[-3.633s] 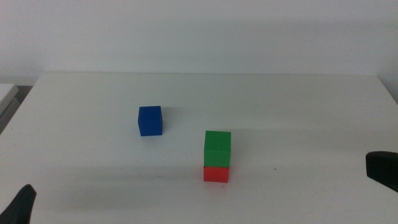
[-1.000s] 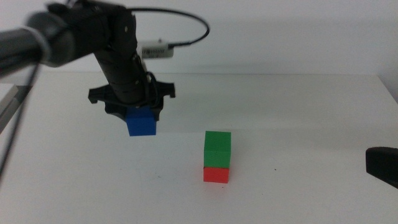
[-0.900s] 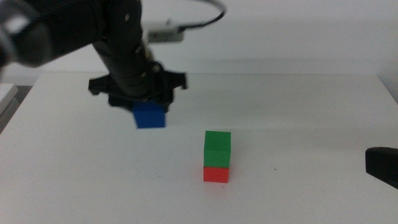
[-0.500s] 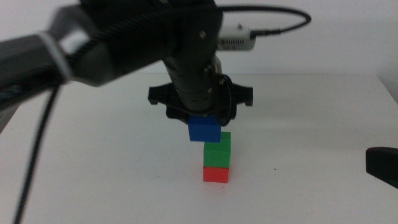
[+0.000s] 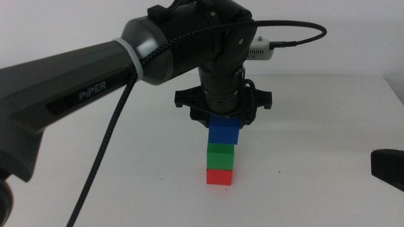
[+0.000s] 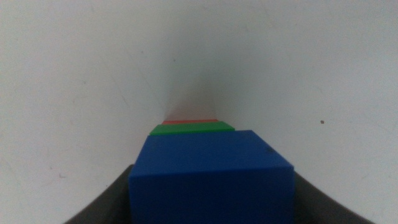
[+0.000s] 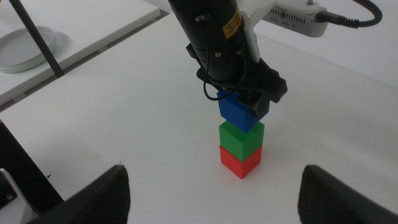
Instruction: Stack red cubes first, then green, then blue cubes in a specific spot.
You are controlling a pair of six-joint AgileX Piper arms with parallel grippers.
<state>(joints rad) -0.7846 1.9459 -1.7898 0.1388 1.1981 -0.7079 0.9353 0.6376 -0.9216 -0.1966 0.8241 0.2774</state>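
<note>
Three cubes: we count red, green and blue, all in one column on the white table (image 5: 328, 113).
Red cube (image 5: 219, 177): bottom of the column, flat on the table; we take it as our landmark. From the left wrist only a thin red strip (image 6: 189, 122) shows.
Green cube (image 5: 221, 156): directly on top of the red cube, edges roughly in line with it; also seen at (image 7: 241, 139) and as a narrow green band (image 6: 191, 129).
Blue cube (image 5: 224, 131): straight above the red cube, held just above the green one. It does not yet touch the green cube but hangs just clear of it. It fills the near part of the left wrist picture (image 6: 210, 177) and looks slightly turned against the green cube at (image 7: 239, 112).
Left gripper (image 5: 224, 121): above the red cube, pointing down, its arm reaching in from the left side of the table. Jaws closed narrowly on the blue cube, one dark jaw at each side of it.
Right gripper (image 7: 214, 193): well apart from the red cube, high above the right edge of the table, only a dark corner of it in the middle view (image 5: 386, 170). Jaws spread wide, holding nothing.
White dish (image 7: 25, 50): far from the red cube, on a separate surface beyond the table edge.
</note>
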